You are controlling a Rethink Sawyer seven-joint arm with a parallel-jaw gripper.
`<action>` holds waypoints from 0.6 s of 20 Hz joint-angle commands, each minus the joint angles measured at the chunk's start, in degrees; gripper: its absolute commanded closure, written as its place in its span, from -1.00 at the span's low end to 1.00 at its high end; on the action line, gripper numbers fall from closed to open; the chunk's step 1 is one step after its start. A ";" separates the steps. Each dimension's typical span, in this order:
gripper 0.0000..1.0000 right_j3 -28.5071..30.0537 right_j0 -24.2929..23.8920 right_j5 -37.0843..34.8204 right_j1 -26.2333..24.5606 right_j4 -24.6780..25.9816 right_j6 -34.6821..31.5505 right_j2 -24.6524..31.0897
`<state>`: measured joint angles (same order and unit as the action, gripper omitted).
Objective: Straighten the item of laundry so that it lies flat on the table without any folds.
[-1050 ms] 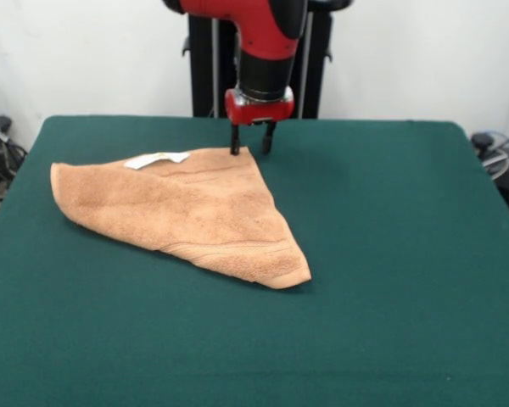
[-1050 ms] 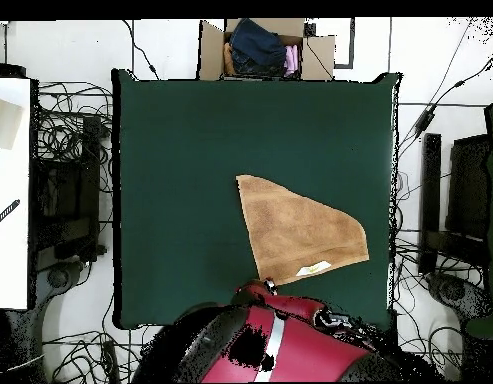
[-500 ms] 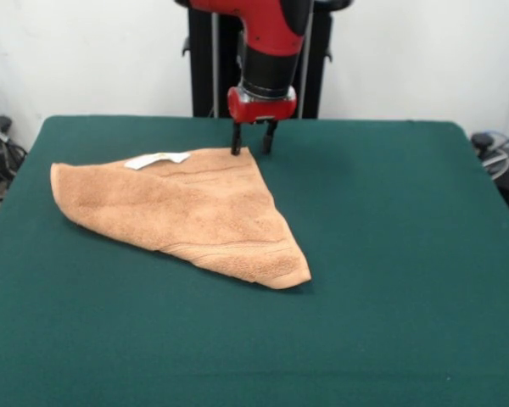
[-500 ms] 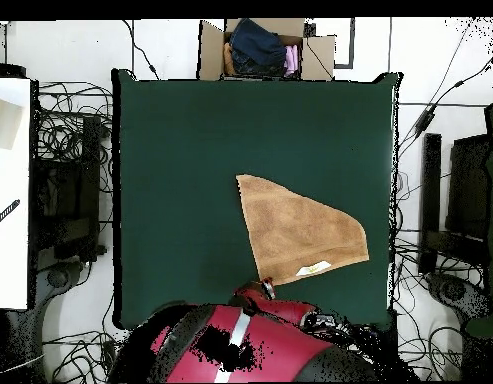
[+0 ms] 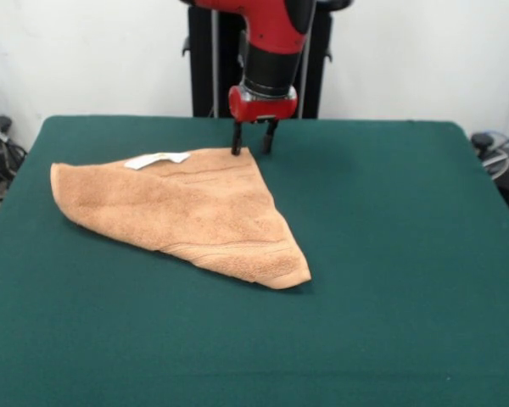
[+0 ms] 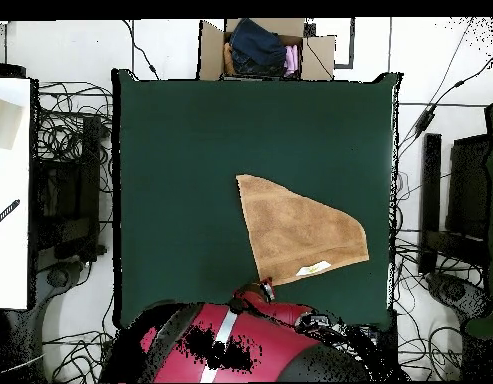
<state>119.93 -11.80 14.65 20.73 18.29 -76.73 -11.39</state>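
Scene: a light orange-tan towel (image 5: 187,212) lies folded into a rough triangle on a dark green table (image 5: 390,254).
Gripper: a red and black gripper (image 5: 252,149) points straight down at the far tip of the triangle.
Fingers: two thin black fingers (image 5: 236,141), spread with a clear gap; one tip sits at the towel's corner, the other just beside it over bare cloth. Nothing is pinched.
Towel: it spreads away from the fingers toward the camera, with a small white label (image 5: 157,158) near them along the far edge and a hemmed band at the pointed end farthest from them.
Step in hand: probably taking hold of this corner (a judgement). To do it well, catch only the upper layer, close firmly, lift a little, then pull outward from the fold so the doubled layer peels open.
Surroundings: a cardboard box of clothes (image 6: 265,48) stands beyond the table edge, well apart from the fingers.
Obstacles: none between fingers and towel.
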 commanded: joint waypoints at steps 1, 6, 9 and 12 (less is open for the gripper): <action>-1.00 -3.57 0.07 3.41 -5.82 -1.98 -12.43 2.08; -1.00 -3.41 -0.04 3.88 -5.98 -2.00 -12.56 2.03; -1.00 -3.44 -0.03 3.65 -5.92 -2.14 -12.55 1.95; 1.00 -2.51 -0.85 4.73 -6.25 -2.42 -13.54 2.13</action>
<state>120.41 -11.75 15.98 20.28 18.28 -76.73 -11.54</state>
